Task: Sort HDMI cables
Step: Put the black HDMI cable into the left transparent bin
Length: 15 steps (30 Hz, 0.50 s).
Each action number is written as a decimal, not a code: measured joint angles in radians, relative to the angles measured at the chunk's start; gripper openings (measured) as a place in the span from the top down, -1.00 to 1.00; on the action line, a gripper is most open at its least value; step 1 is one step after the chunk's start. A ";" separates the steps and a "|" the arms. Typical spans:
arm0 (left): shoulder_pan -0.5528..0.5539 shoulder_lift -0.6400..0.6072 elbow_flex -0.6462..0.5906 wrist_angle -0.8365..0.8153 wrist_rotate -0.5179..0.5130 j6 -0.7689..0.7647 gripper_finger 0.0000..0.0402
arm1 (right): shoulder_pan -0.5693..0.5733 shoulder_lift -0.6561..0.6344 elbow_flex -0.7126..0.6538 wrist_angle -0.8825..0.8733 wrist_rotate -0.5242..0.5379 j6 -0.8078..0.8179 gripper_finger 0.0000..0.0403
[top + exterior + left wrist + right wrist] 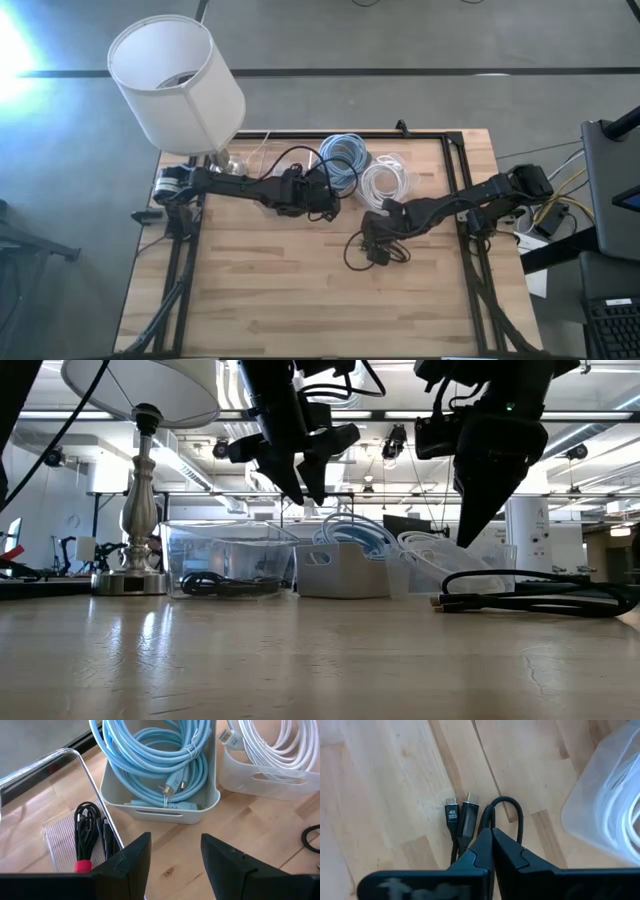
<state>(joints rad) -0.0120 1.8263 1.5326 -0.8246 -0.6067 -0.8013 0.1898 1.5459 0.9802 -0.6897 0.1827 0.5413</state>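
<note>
A loose black HDMI cable [352, 258] lies on the table's right half, its two plugs [462, 815] side by side. My right gripper [492, 832] is shut and hangs just above it [465, 540]. Light blue coils [160, 765] fill a white tub, and white coils [270, 745] fill the tub next to it. A black bundle with a red tie [85, 837] lies in a clear tub [90, 775]. My left gripper [175, 840] is open, raised over the table [305, 495] in front of these tubs.
A white-shaded lamp [175, 85] stands on the far left corner, its metal base [135, 575] beside the clear tub [225, 555]. The three tubs line the far edge. Bare wood [280, 300] stretches across the near half of the table.
</note>
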 joint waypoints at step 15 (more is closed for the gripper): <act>0.000 0.000 0.000 0.002 0.000 0.000 0.12 | 0.002 0.005 0.019 0.028 0.025 0.028 0.67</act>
<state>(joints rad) -0.0120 1.8263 1.5326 -0.8225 -0.6067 -0.8009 0.1917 1.5510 0.9997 -0.6622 0.2077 0.5694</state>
